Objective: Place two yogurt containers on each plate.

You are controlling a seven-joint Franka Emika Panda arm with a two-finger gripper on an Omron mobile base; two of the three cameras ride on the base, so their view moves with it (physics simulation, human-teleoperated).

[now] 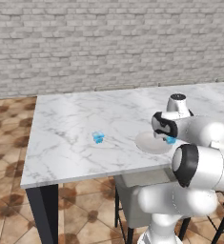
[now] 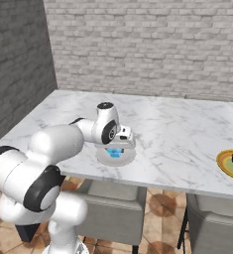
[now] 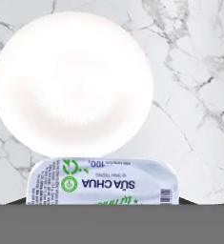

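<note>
Marble counter [image 1: 75, 124] is carrying the off-white plate [image 3: 73, 81], and the jaws are pinching a light blue yogurt container [image 3: 101, 183], apparently just above the plate's near rim; releasing off-centre could be tipping it onto the counter.

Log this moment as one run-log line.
end effector: shut on yogurt cup | position: above off-white plate | second blue cup: on marble table

a polished, veined marble table top [image 1: 75, 124] is seen; the off-white plate [image 3: 73, 81] looks smooth and matt.
</note>
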